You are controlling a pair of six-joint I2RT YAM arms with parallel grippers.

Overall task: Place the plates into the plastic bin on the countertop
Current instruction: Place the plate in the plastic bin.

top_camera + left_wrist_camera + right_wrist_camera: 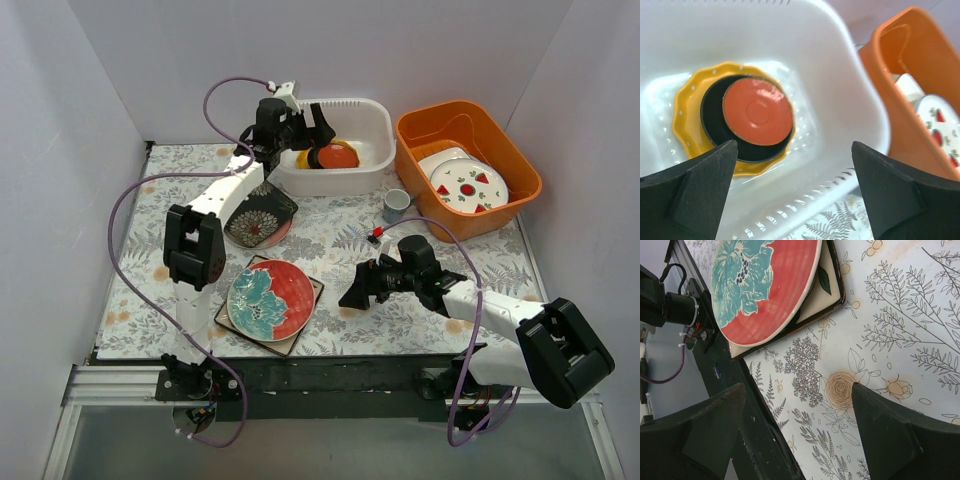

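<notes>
In the upper middle of the top view, the left gripper (pixel 320 127) hangs over the white plastic bin (pixel 345 183), jaws wide and empty. Inside the bin lie a yellow scalloped plate (pixel 682 125), a dark plate (pixel 710 117) and a red plate (pixel 757 111), stacked. The right gripper (pixel 356 292), equally wide and empty, hovers at lower centre over the countertop (pixel 340 230), beside a red teal-flowered plate (pixel 270 298).

I see free floor in the right half of the white translucent plastic bin (pixel 840 100), beside the stack of yellow, dark and red round plates (pixel 757 112). The orange plastic tub (pixel 510 185) stands just beside the bin's right wall, and a small pale cup (pixel 397 204) sits before that gap. Bare fern-printed countertop (pixel 400 320) surrounds my right gripper (pixel 352 296).
</notes>
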